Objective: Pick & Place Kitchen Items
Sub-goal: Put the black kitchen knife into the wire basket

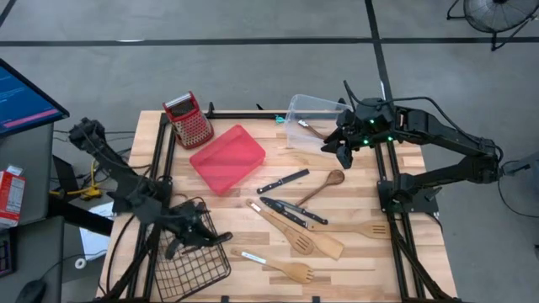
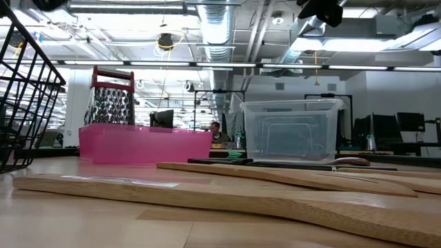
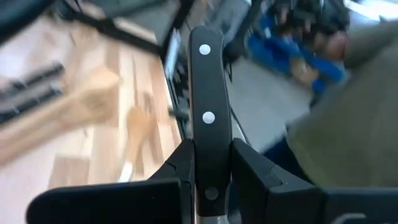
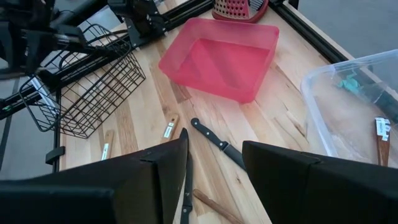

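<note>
The left tool (image 3: 208, 180) gripped a black-handled knife (image 3: 206, 106) by its handle, apparently above the wire basket (image 1: 198, 265); stiff, light, slick steel favoured that hold. Beside the clear bin (image 1: 313, 118), the right tool (image 1: 344, 150) stood partly open, empty.

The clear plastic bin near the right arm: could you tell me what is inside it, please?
Inside the clear plastic bin lies a wooden-handled utensil. The right gripper hovers open beside it; the bin's far end is out of frame.
</note>
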`<state>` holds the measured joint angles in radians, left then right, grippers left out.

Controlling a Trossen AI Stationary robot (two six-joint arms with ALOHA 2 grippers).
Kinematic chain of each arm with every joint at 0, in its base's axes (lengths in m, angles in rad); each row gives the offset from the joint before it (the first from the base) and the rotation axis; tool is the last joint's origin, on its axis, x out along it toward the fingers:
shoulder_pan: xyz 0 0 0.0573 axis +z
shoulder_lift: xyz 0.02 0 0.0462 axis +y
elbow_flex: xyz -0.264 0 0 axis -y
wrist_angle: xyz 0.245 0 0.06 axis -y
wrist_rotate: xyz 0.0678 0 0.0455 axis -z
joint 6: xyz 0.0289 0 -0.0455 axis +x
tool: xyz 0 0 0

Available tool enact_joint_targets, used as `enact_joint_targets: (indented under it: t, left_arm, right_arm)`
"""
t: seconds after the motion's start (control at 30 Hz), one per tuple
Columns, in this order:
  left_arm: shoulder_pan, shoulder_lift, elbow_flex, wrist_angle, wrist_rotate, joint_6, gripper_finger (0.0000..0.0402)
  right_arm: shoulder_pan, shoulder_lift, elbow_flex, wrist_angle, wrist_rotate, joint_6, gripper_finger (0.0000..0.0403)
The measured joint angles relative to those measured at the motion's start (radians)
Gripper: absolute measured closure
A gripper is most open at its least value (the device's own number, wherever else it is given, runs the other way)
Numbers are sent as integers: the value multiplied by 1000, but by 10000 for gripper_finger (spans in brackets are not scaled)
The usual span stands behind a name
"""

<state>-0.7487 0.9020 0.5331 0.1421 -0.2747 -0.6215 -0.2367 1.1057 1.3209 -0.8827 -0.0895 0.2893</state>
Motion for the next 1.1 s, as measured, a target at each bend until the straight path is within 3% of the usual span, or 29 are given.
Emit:
enact_joint_targets:
  t: [0.13,0.27,0.7,1.1]
  left_arm:
    - [80,11,0,-112,204,10,353]
    - [111,17,0,-165,301,67,353]
    - [99,20,141,-479,333,248,353]
    - [64,206,140,-541,404,296,353]
  right_arm:
    - [0,0,0,-3,0,0,230]
    - [0,0,0,-7,0,0,230]
    - [0,0,0,-7,0,-9,230]
    - [0,0,0,-14,0,-9,230]
